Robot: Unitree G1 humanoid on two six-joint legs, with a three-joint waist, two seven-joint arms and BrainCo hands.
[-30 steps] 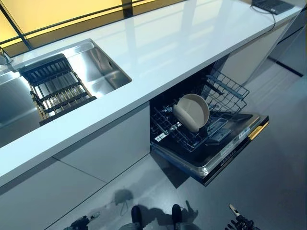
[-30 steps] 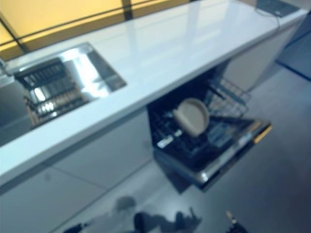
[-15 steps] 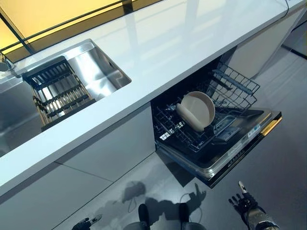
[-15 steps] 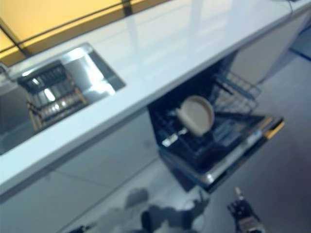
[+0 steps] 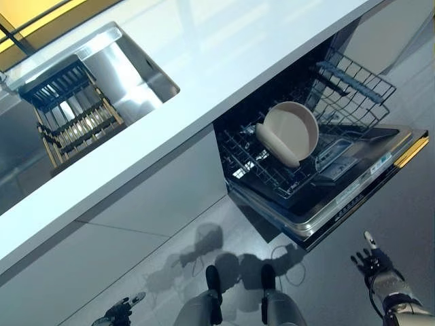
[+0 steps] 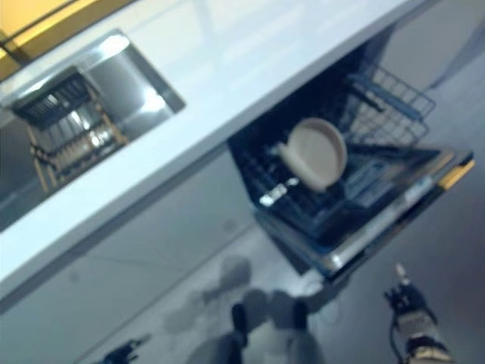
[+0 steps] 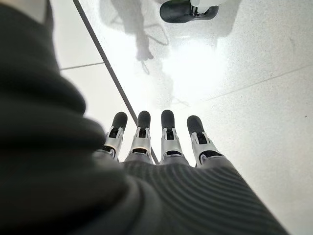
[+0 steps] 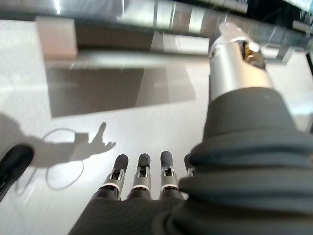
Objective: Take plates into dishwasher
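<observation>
A beige plate (image 5: 292, 132) stands on edge in the pulled-out lower rack (image 5: 272, 170) of the open dishwasher (image 5: 340, 204) under the white counter. My right hand (image 5: 376, 265) hangs low over the floor, in front of the dishwasher door's right corner, with straight fingers (image 8: 142, 176) and nothing in it. Near the bottom left, my left hand (image 5: 122, 310) hangs above the floor; its fingers (image 7: 156, 134) are straight and it is empty too.
A steel sink (image 5: 115, 75) with a dark dish rack (image 5: 71, 112) inside is set into the white counter (image 5: 224, 54) at the left. The dishwasher door (image 5: 367, 183) juts out over the grey floor. White cabinet fronts (image 5: 136, 217) line the space below the counter.
The camera has tilted down and shifted, so the counter and dishwasher sit higher in view. My right hand has come further into view, raised a little toward the door's corner.
</observation>
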